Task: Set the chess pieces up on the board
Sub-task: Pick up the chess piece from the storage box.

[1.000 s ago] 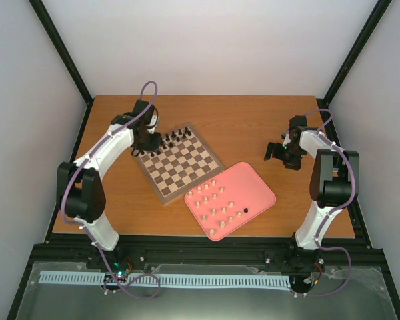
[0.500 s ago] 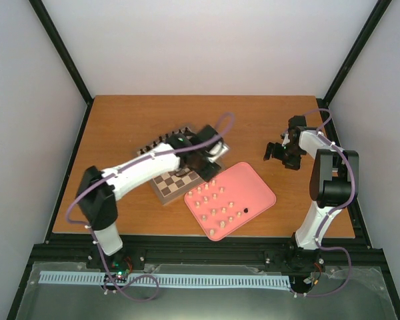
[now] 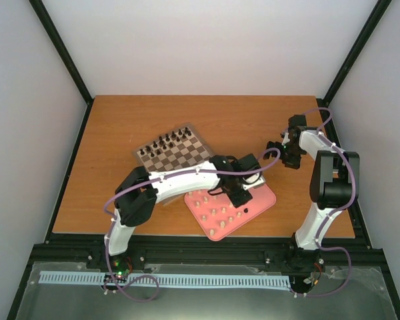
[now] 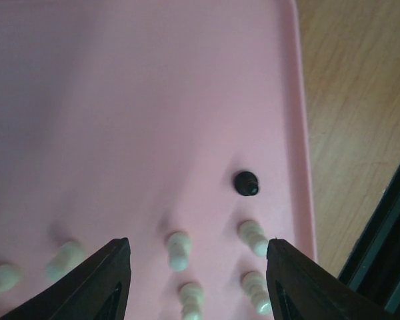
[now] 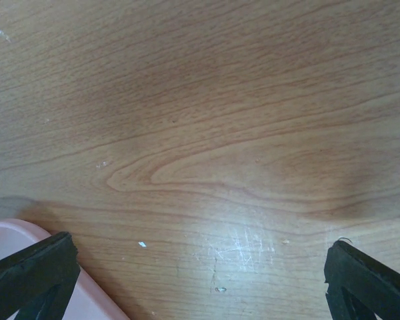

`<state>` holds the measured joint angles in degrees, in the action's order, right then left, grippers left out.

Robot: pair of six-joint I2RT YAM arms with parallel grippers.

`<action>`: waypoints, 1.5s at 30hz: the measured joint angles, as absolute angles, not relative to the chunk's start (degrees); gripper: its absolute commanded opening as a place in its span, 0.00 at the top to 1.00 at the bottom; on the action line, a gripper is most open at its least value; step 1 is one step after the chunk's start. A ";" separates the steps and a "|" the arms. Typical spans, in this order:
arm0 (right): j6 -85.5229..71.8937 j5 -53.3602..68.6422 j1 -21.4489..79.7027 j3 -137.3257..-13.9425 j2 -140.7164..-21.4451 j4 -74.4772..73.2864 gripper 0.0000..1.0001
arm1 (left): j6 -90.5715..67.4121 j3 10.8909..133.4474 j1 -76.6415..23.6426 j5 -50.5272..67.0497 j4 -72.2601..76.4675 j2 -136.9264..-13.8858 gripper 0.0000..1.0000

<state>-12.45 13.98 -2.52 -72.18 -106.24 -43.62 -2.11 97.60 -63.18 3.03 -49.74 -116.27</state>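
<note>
Chess pieces (image 3: 165, 142) in the dark colour are standing in two rows along the far edge of the chessboard (image 3: 180, 159), which is lying askew on the wooden tabletop (image 3: 113, 127), a little left of centre. Cream chessmen (image 3: 213, 212) are sitting scattered across the pink tray (image 3: 263, 199) just beside the board's near right side, and one lone black piece (image 3: 245, 212) is sitting with them toward the tray's right part.

From where I am standing, the left arm is stretching out from its base, crossing over the near part of the board, and the left tool (image 3: 242, 193) is hovering over the tray. Its wrist camera is looking straight down at the pink floor: the two dark fingers (image 4: 113, 273) are standing apart with a clear gap between them, gripping nothing, and several cream chessmen are showing in that gap below. The black piece is lying just beyond the fingertips, near the tray's raised rim, with a cream one right beside it.

The right arm is folding back on itself near the right edge of the tabletop, well apart from the board. The right tool (image 3: 280, 155) is hanging over plain wood with its jaws spread wide, and a rounded corner of the tray is just peeking in beside one finger (image 5: 33, 270) in its own camera
</note>
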 measured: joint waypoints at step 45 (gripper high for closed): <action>-12.47 13.85 -2.46 -72.16 -105.30 -43.46 0.00 | -1.48 102.83 -65.28 11.18 -47.57 -127.39 0.80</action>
